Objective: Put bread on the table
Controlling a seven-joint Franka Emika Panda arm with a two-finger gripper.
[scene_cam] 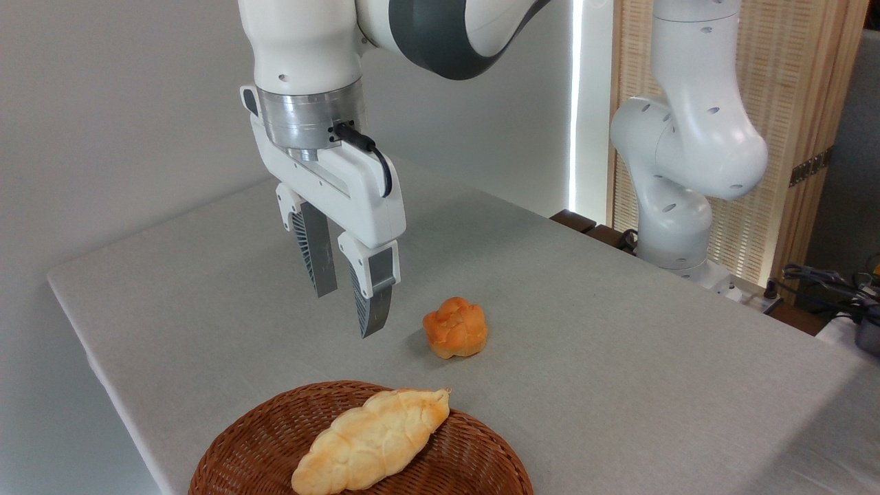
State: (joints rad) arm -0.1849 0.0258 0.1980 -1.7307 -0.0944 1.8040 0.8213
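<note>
White arm, grey joints, black cable, ribbed grey fingers

The bread sits on the table, gripper empty beside it.

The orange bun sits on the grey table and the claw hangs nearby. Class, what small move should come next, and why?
Probably lift the claw up and away. The bun already rests on the table, outside the basket, and the claw is open, empty and clear of it to the left. The job looks done, so backing off avoids knocking the bun.
</note>
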